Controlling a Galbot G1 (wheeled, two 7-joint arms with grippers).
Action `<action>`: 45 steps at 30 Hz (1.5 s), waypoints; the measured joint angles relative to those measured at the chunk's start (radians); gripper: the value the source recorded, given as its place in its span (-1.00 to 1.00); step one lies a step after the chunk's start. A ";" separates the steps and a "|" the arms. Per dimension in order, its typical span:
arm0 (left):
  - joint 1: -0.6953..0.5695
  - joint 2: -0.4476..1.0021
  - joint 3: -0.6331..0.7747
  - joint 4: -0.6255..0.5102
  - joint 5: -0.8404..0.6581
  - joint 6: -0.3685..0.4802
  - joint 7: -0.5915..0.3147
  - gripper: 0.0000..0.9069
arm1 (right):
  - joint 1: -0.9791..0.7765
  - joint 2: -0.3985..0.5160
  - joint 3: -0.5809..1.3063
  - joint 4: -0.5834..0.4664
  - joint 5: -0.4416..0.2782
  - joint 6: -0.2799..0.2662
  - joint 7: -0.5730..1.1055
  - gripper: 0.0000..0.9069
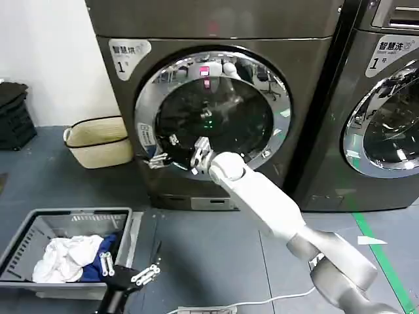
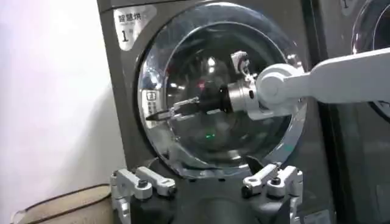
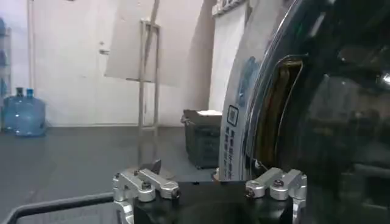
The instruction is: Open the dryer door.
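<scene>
Wicker basket [image 1: 98,140]: you have it on the floor at the far left, against the wall, clear of the job.
Laundry bin [image 1: 39,226]: grey, slatted, white and blue cloth inside; it sits low on your left.
Left gripper [image 1: 134,275]: parked just beside the bin, fingers spread apart and holding nothing; from its wrist camera you look straight at the door.
Dryer door [image 1: 213,118]: round, dark glass in a chromed ring, set in the front of the dryer [image 1: 216,26] marked 1; it looks closed.
Right gripper [image 1: 159,159]: reached across to the door's left rim, down low; its fingers [image 2: 159,113] stand apart with nothing between them.
Handle recess [image 3: 277,109]: your right wrist camera shows a slot in the rim near that gripper; take hold there.
Handling: expect a stiff, heavy, hinged door with a latch to break. Chrome and glass will be slick, so hook the recess and not the ring.
</scene>
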State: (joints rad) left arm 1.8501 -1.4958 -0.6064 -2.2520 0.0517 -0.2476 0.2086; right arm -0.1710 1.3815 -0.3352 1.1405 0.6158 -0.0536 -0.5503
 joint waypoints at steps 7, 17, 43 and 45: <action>-0.011 0.012 -0.024 0.000 -0.024 0.013 0.003 1.00 | -0.014 -0.026 -0.014 0.040 0.016 0.002 -0.033 1.00; -0.050 0.045 -0.065 0.003 -0.106 0.083 0.039 1.00 | -0.051 -0.106 -0.043 0.174 0.095 -0.006 -0.076 1.00; -0.171 0.177 -0.266 0.038 -0.336 0.182 0.114 1.00 | -0.149 -0.303 -0.033 0.470 0.180 -0.008 -0.234 1.00; -0.182 0.186 -0.271 0.038 -0.356 0.196 0.119 1.00 | -0.156 -0.314 -0.029 0.482 0.182 -0.007 -0.253 1.00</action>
State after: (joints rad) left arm 1.6677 -1.3102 -0.8774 -2.2139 -0.3038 -0.0515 0.3275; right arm -0.3267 1.0674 -0.3644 1.6227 0.7978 -0.0607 -0.8033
